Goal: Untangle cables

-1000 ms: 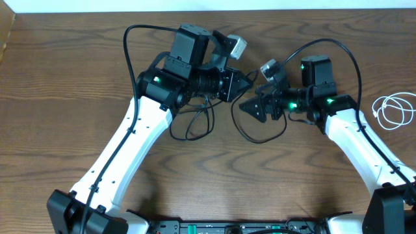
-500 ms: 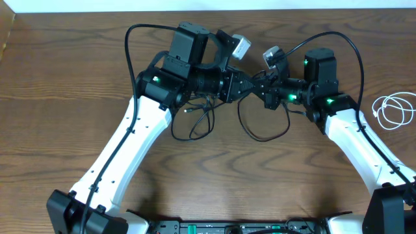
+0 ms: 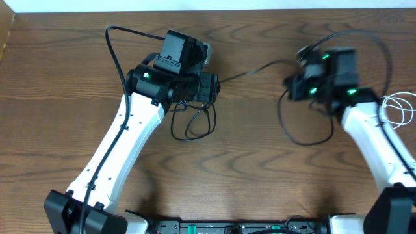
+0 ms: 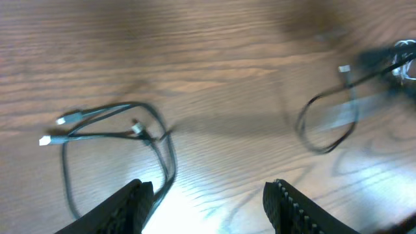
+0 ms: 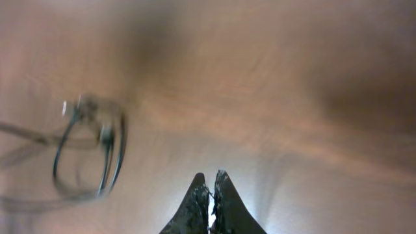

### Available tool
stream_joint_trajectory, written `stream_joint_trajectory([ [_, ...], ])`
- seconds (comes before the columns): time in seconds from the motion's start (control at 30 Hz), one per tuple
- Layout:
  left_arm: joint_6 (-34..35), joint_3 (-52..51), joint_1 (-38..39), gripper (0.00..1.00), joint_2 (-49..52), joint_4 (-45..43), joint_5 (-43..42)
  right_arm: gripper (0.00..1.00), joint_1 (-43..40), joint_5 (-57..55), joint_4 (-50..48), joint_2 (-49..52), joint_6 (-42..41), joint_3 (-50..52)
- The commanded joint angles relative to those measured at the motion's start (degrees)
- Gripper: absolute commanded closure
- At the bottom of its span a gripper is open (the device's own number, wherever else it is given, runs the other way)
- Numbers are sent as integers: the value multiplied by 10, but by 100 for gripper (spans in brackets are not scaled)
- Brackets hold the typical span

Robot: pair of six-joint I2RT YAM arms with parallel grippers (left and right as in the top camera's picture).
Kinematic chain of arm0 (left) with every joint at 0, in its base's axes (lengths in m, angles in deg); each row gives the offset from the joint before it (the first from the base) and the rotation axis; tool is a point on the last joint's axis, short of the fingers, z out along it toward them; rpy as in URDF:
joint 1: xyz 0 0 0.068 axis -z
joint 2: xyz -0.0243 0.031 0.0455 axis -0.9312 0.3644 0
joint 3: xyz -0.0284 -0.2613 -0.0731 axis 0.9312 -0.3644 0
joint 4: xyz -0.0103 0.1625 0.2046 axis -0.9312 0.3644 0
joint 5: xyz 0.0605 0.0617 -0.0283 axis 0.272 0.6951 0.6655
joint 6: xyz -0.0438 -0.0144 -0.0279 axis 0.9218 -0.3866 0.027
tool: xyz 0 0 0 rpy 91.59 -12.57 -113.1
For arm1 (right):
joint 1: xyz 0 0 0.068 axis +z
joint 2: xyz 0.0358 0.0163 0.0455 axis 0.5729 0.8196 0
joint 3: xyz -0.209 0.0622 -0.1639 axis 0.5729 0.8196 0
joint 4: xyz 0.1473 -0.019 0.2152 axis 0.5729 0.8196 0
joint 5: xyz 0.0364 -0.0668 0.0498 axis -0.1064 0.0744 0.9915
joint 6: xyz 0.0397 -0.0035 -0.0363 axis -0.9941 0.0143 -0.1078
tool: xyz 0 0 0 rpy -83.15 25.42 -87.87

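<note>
Stretching across the upper middle of the wooden table (image 3: 260,188), the black cable (image 3: 252,70) runs as a thin, nearly straight strand from just beside the left gripper (image 4: 208,195) up toward the right gripper (image 5: 209,198). At each end of that strand black cord falls into a loop on the wood. The left loop (image 3: 213,122) lies just below the left gripper, and the right loop (image 3: 283,114) hangs or lies beneath the right gripper. Whether the two loops are one cord or two, I cannot tell.

From the left wrist camera the left loop (image 4: 170,149) lies flat, with two pale plug ends (image 4: 45,140) at its far left, one just above the other. The right loop (image 4: 323,150) shows farther off and blurred.

The white cable (image 3: 385,104) sits coiled at the table's right edge, beside the right arm and well apart from the black loops.

The left gripper's jaws stand wide apart, with its two dark fingers (image 4: 133,205) on either side of bare wood and nothing between them. The right gripper's fingers (image 5: 195,201) are pressed together with only a sliver of light between the tips. That view is heavily blurred, so I cannot tell whether a cord is pinched there, though from overhead the straight strand ends at this gripper. A dark loop (image 5: 121,153) shows at the left of the same blurred view.
</note>
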Motion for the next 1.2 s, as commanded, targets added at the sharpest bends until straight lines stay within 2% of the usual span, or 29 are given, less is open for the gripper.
stream_joint_trajectory([
  [0.0,-6,5,-2,40,1,12,37,99,-73,-13,-1,-35,-88,-86],
  [0.07,-6,5,-2,40,1,17,37,99,-123,-9,-3,-46,-116,-131],
  [0.2,-6,5,-2,40,1,21,37,99,-224,-9,-8,-54,-118,-203],
  [0.47,-6,5,-2,40,1,34,37,99,-323,-59,-18,-50,-119,-208],
  [0.7,-5,5,-2,41,1,38,37,99,-380,-161,10,-30,-122,-208],
  [1.17,-5,5,-2,41,1,43,37,99,-459,-182,45,64,-135,-208],
])
